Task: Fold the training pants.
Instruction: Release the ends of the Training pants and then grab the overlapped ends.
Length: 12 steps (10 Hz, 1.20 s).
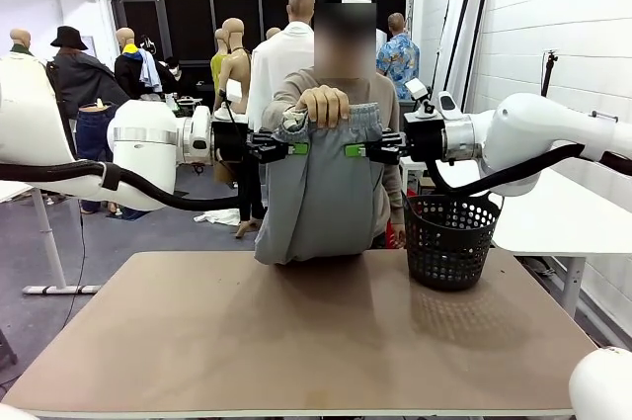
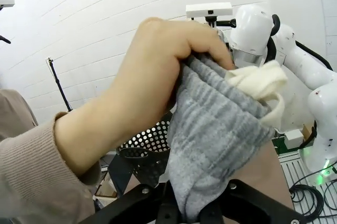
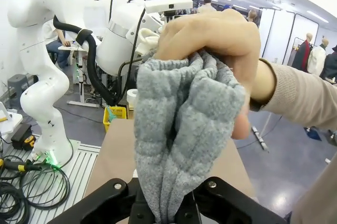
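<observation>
Front view shows the whole scene. The training pants (image 1: pixel 321 193) hang in the air above the far edge of the table (image 1: pixel 296 341), their lower end bunched just at the tabletop. The left claw (image 1: pixel 296 148) is pressed onto the waistband (image 1: pixel 331 124) at 9 o'clock and the right claw (image 1: pixel 351 150) at 3 o'clock. The person's hand (image 1: pixel 324 104) grips the top of the band at 12 o'clock, between the two claws. A black mesh basket (image 1: pixel 449 242) stands on the table at 4 o'clock from the pants, close beside them.

Left wrist view brings in detail the front camera misses. Ribbed grey cloth rises from between the left claw's black fingers at 6 o'clock, pinched tight. A cream drawstring (image 2: pixel 260 84) pokes out at 2 o'clock. The person's fingers curl over the gathered band at 12 o'clock, and the sleeve runs off toward 8 o'clock.

Right wrist view shows the same grip from the opposite side. The right claw is shut on a thick fold of grey cloth at 6 o'clock, with the person's fist closed on the band at 12 o'clock. The tabletop lies behind the cloth.
</observation>
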Motion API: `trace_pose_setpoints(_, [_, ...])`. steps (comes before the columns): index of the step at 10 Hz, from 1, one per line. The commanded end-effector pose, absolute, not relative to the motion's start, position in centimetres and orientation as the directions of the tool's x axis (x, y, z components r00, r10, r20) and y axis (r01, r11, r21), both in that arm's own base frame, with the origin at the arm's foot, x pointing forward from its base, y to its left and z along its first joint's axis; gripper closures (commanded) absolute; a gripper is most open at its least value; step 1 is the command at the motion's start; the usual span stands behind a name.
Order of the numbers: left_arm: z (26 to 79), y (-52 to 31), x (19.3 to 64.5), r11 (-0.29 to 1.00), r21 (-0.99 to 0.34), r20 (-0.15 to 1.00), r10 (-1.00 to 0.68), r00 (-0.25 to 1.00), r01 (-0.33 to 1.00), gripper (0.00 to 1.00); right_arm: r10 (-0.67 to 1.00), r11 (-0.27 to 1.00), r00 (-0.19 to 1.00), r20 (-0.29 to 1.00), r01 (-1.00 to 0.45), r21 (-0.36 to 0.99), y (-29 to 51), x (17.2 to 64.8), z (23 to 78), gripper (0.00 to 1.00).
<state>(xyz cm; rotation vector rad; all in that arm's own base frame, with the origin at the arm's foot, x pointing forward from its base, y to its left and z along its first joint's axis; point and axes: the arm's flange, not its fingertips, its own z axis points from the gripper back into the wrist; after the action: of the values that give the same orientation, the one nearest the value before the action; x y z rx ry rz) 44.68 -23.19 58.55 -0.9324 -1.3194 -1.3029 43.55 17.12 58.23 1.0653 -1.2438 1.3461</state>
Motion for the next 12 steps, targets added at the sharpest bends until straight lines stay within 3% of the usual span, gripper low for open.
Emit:
trace_pose_setpoints(1, [58.69, -23.22, 44.42, 0.140, 0.219, 0.973, -0.102, -0.206, 0.966, 1.00, 0.085, -0.004, -0.136, 0.987, -0.991, -0.137, 17.22, 43.30, 58.57, 1.00])
trace_pose_setpoints(12, [58.69, -23.22, 44.42, 0.140, 0.219, 0.973, -0.102, -0.206, 0.966, 1.00, 0.085, -0.004, -0.136, 0.987, -0.991, -0.137, 17.22, 43.30, 58.57, 1.00])
